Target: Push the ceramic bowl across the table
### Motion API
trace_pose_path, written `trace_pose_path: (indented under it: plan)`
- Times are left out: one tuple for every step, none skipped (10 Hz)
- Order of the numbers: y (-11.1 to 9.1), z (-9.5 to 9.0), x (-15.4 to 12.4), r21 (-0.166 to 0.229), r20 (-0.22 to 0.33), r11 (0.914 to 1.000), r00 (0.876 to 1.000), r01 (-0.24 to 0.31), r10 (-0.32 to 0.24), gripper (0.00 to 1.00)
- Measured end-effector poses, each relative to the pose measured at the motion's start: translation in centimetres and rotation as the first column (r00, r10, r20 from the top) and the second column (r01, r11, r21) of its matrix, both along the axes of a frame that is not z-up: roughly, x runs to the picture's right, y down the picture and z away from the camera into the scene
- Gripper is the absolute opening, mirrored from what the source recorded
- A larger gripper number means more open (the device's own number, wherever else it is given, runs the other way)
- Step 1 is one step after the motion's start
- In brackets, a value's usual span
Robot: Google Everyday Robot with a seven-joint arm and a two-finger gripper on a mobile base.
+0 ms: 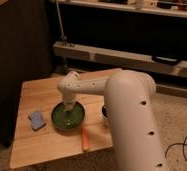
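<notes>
The glossy green ceramic bowl (67, 117) sits on the light wooden table (32, 90), near its middle front. My white arm reaches over the table from the right, and its gripper (67, 106) points down into the bowl, at or just inside its far rim. The small cup (105, 112) is mostly hidden behind my arm at the right of the bowl.
A blue sponge (36, 120) lies left of the bowl. An orange carrot-like object (85, 139) lies at the front edge, right of the bowl. A long grey shelf (122, 55) runs behind the table. A dark cabinet (12, 50) stands at the left.
</notes>
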State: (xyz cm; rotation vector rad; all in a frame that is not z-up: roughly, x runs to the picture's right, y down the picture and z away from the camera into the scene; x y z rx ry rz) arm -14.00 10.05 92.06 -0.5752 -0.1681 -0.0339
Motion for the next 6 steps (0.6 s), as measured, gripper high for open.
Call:
trace_pose_path:
  plan:
    - [-0.3,-0.1,0.6,0.004,-0.018,1.0000,1.000,0.004,-0.004,0.00]
    - [-0.3,-0.3,1.2,0.001,-0.038,1.0000,0.999,0.004,-0.004,0.00]
    - [-0.2,-0.4,2.1,-0.005,-0.059,1.0000,0.998,0.007,-0.007,0.00]
    - [0.1,-0.6,3.2,-0.016,-0.082,0.9998,0.997,0.008,-0.009,0.00]
    - [0.5,-0.6,4.6,-0.029,-0.108,0.9995,0.994,0.008,-0.012,0.00]
    - [0.7,-0.5,5.6,-0.035,-0.124,0.9994,0.992,0.007,-0.011,0.00]
